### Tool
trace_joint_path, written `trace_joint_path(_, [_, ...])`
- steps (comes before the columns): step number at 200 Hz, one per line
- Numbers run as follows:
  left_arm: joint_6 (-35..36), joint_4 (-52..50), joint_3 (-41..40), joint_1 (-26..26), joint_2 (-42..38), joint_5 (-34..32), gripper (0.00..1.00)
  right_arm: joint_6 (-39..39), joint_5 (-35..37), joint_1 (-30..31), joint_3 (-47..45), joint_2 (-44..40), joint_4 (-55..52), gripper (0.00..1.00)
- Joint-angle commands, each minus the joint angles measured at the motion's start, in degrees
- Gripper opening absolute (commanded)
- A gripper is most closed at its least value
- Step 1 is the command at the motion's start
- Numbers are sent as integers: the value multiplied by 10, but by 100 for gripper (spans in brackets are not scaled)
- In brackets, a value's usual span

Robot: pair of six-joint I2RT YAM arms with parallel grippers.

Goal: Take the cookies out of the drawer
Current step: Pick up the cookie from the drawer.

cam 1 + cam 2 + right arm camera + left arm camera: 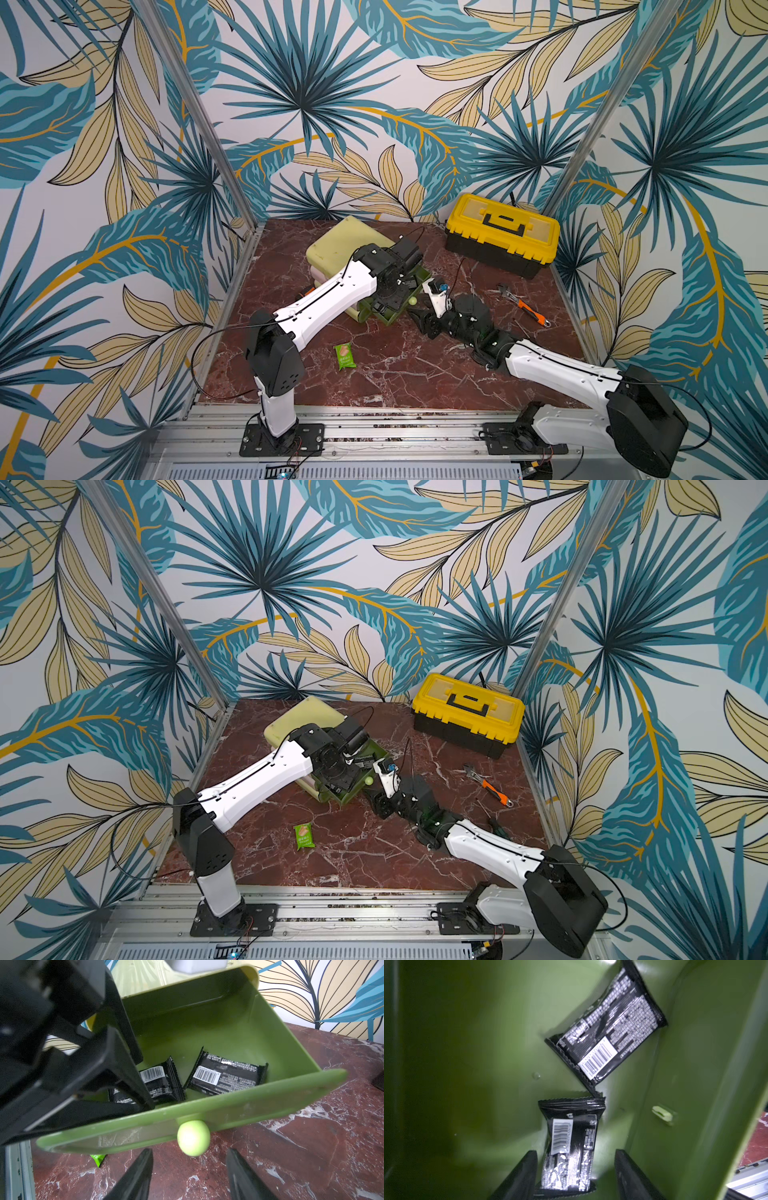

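Inside green drawer (228, 1022), two black cookies (606, 1028), perhaps more hidden; left jaws, right jaws spread

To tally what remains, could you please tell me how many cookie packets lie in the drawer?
2: first black packet under the left claw; second black packet beside it. The left arm may hide more.

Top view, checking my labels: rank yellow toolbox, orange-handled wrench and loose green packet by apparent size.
1. yellow toolbox
2. orange-handled wrench and green packet: wrench longer, packet wider, too alike to rank.
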Motion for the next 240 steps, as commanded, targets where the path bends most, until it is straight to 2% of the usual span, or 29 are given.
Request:
trace_joint_path(1, [8,-23,31,-3,14,-9,63,-1,5,2,-12,-7,9,60])
trace_joint_path(111, [33,-24,45,-5,47,-22,57,-4,8,3,-8,0,17,59])
trace_joint_path(240, [47,-32,49,-4,60,-92,42,-11,1,2,3,4,6,59])
